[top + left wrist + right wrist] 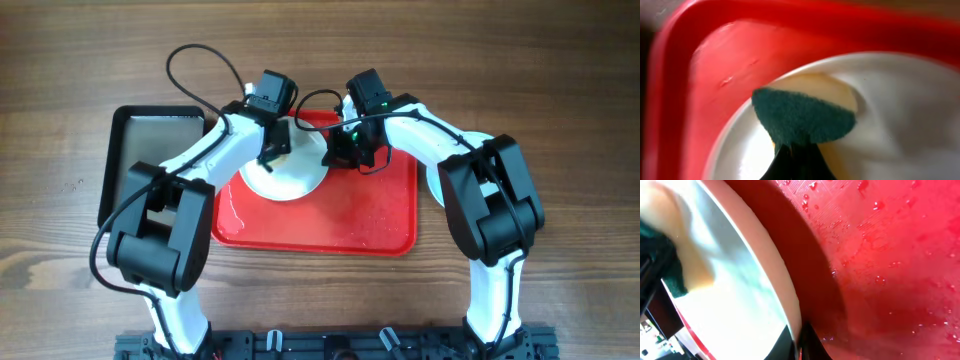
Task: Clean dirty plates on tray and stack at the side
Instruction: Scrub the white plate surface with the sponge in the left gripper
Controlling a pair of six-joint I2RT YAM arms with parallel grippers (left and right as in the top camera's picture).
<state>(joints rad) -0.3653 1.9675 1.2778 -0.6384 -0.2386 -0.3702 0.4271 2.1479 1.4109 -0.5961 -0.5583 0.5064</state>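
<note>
Overhead, left gripper (272,150) jaws pinch a sponge (805,117) onto the white plate (290,182) in the red tray (370,215); right gripper (341,152) jaws clamp its rim, apparently steadying it.

Glossy plastic tray (370,225) w/ smooth plate (290,180), rough sponge (805,117); wood table (560,90).

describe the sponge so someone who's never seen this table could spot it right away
Find the red tray in the middle of the table; its far-left part holds a white plate. Pressed onto that plate, pinched in the left claw, is the sponge. It is the only fuzzy dark green face on a yellow body among smooth white and red.
</note>
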